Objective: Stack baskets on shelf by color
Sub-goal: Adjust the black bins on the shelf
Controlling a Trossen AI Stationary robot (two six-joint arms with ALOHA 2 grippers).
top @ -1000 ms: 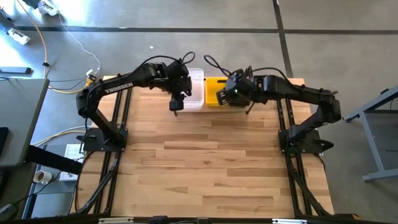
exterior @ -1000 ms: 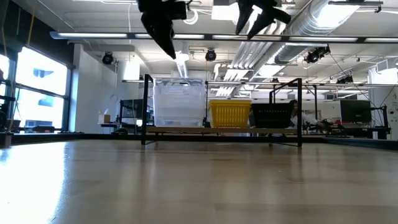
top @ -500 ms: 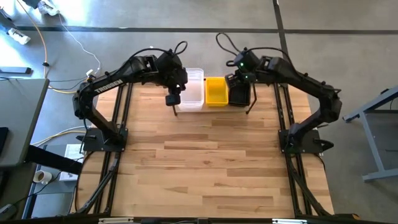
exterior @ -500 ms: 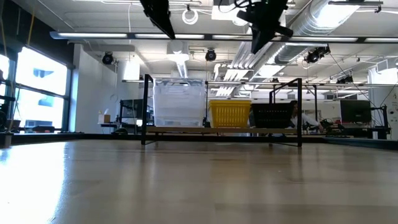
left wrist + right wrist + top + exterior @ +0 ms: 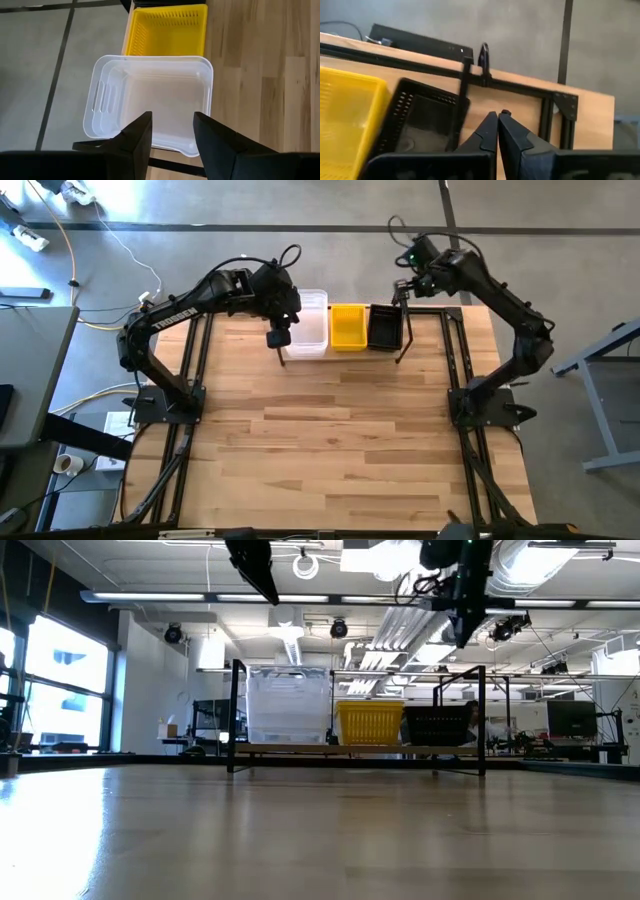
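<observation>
The shelf [image 5: 300, 749] stands at the table's far edge. On its plank rest, from left to right, the clear baskets [image 5: 310, 325], the yellow baskets [image 5: 348, 328] and the black baskets [image 5: 384, 328]. The clear stack [image 5: 288, 705] is the tallest. My left gripper [image 5: 279, 343] hangs open high above the near side of the clear baskets [image 5: 155, 100], with nothing between its fingers. My right gripper [image 5: 408, 280] is shut and empty. It is raised high beyond the black baskets [image 5: 422, 117], above the shelf's right end.
The shelf's upright black rod frames [image 5: 236, 715] [image 5: 483, 720] stand at both its ends. The tabletop [image 5: 330, 440] in front of the shelf is bare wood. Beyond the far edge lies grey floor [image 5: 45, 60].
My right gripper has shut. It has gone from above the yellow and black baskets toward the table's far right corner. My left gripper has risen a little above the clear baskets. The baskets have stayed in place on the shelf.
</observation>
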